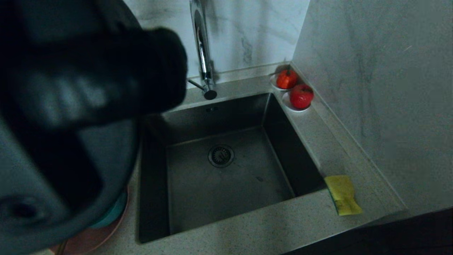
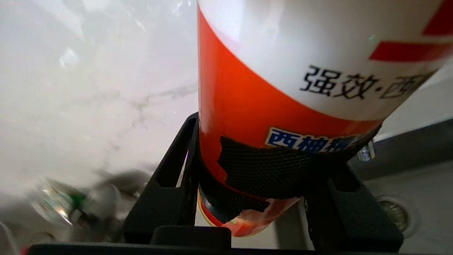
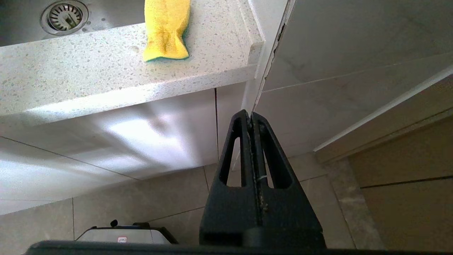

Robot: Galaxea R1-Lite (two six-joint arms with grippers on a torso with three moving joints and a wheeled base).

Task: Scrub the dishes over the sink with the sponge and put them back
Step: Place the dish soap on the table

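My left gripper is shut on an orange and white dish soap bottle, its fingers pressed against the bottle's sides near the base. In the head view the left arm looms close and hides the counter left of the sink. Below the arm peek the rim of the pink plate and the teal bowl on it. The yellow sponge lies on the counter at the sink's near right corner. My right gripper hangs shut above and in front of the counter edge, holding nothing.
A chrome faucet rises behind the sink, and the drain strainer sits mid-basin. Two white saucers with red fruit stand in the back right corner. A wall runs along the right counter strip.
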